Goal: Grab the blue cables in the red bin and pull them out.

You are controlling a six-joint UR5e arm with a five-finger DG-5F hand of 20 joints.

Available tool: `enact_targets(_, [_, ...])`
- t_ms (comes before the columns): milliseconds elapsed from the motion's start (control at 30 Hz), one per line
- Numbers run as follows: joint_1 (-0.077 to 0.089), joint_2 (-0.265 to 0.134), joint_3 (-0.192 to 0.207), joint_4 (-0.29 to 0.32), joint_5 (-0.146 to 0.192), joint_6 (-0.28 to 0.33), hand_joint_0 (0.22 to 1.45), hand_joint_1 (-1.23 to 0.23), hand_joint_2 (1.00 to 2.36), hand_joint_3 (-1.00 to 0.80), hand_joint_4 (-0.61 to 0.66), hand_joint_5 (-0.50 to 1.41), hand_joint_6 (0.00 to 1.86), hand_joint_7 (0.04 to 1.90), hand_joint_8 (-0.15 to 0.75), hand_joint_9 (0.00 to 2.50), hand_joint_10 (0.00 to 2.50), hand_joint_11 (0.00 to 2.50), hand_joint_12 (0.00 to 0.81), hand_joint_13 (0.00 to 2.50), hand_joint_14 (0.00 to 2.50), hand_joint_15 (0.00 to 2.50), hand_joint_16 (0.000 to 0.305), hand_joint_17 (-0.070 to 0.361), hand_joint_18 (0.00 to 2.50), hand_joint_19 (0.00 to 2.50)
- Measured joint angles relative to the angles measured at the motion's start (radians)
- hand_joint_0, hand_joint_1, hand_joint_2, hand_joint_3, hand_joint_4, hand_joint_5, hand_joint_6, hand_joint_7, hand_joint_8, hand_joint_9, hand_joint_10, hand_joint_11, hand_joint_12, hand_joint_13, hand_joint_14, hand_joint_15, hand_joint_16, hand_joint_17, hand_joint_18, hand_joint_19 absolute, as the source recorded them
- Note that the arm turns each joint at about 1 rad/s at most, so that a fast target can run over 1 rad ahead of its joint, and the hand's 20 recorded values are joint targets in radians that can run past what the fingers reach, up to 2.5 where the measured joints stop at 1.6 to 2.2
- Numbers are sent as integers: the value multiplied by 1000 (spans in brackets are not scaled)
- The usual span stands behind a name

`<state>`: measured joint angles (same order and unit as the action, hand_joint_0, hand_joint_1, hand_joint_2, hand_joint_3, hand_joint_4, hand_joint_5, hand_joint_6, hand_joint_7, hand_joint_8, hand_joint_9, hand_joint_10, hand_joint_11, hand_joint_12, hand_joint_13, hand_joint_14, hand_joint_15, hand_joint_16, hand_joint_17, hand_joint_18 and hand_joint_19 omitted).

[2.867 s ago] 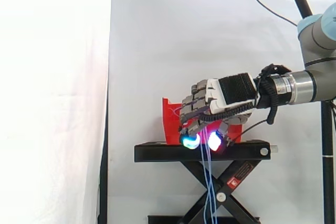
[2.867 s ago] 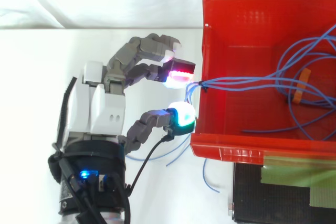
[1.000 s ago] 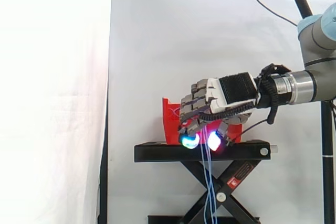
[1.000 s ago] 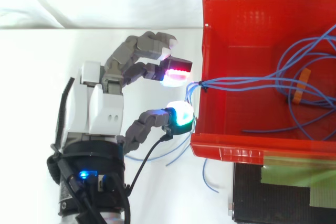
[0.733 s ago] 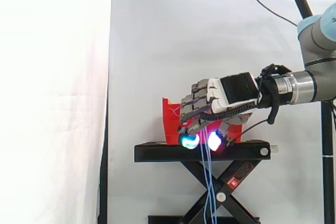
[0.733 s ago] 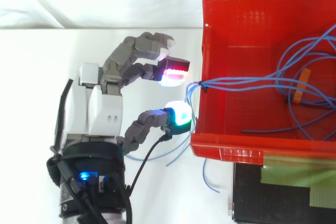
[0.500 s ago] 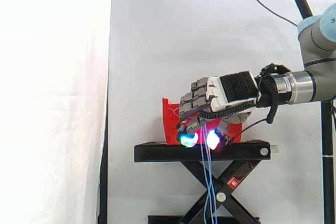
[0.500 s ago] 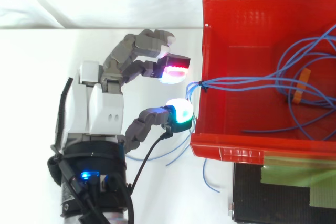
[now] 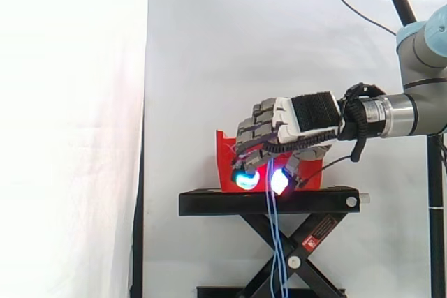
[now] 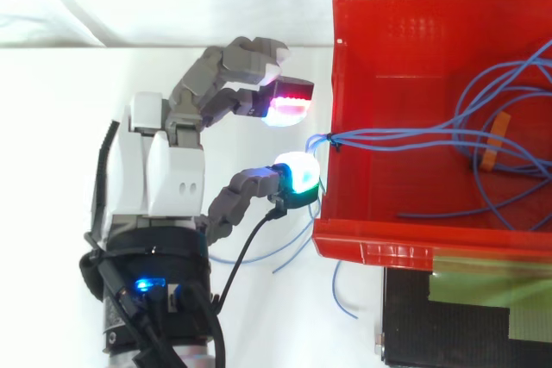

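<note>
Top view shows the hand (image 10: 164, 170) with thumb and fingers (image 10: 224, 71) apart, gripping nothing, and the blue cables (image 10: 388, 134) spilling over the wall of the red bin (image 10: 371, 247) just ahead of its pads (image 10: 296, 171), so it should pinch that bundle firmly before pulling straight back.

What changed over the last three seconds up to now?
The robot hand rose slightly in the side view and shifted toward the picture's upper edge in the top view. The blue cables and the red bin stayed put; the cables are not grasped.
</note>
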<state>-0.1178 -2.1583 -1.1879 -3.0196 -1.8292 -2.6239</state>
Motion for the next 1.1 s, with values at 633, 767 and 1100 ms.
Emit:
enact_targets(633, [-12,0,0,-46,-48,148,773,-1129,1000,-1000,53,783,10,689,181,668,31,930,312,637,29,785,45,101,557,1050])
enact_targets(767, [-15,0,0,-34,-50,171,771,-1128,1000,-1000,39,781,10,685,181,667,28,931,312,639,28,785,45,101,558,1041])
enact_targets(1100, [-29,0,-1,-12,-75,201,774,-1132,1000,-1000,46,783,10,684,181,671,31,947,309,645,26,779,45,101,563,1042])
